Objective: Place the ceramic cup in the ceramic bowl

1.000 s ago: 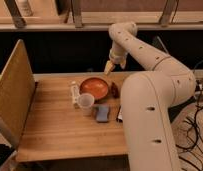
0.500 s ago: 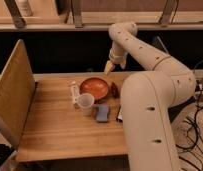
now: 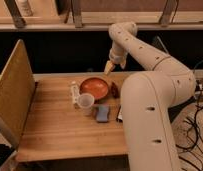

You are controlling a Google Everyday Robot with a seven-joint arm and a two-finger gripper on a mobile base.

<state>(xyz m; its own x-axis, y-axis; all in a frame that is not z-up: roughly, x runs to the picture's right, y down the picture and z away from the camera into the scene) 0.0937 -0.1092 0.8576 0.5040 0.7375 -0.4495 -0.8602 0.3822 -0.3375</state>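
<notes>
Hovering over the far edge of the table (image 3: pixel 55 127), just behind the ceramic bowl (image 3: pixel 95 89), the gripper (image 3: pixel 110 66) has its fingers spread wide and carries nothing. The ceramic cup (image 3: pixel 85 101) stands upright on the wood at the bowl's near rim, close to touching it, with a slim white bottle (image 3: pixel 74 93) just to its left and a blue object (image 3: pixel 102 113) just in front.

To my eye the trouble lies in that crowding. Coming down over the bowl toward the cup, the fingers could clip the bottle or the bowl's rim, and a glancing touch could tip the light cup over. A small dark red object (image 3: pixel 114 90) sits beside the bowl on the right.

Compared with a second ago, nothing appears to have shifted: arm, cup and bowl all look as they did.
</notes>
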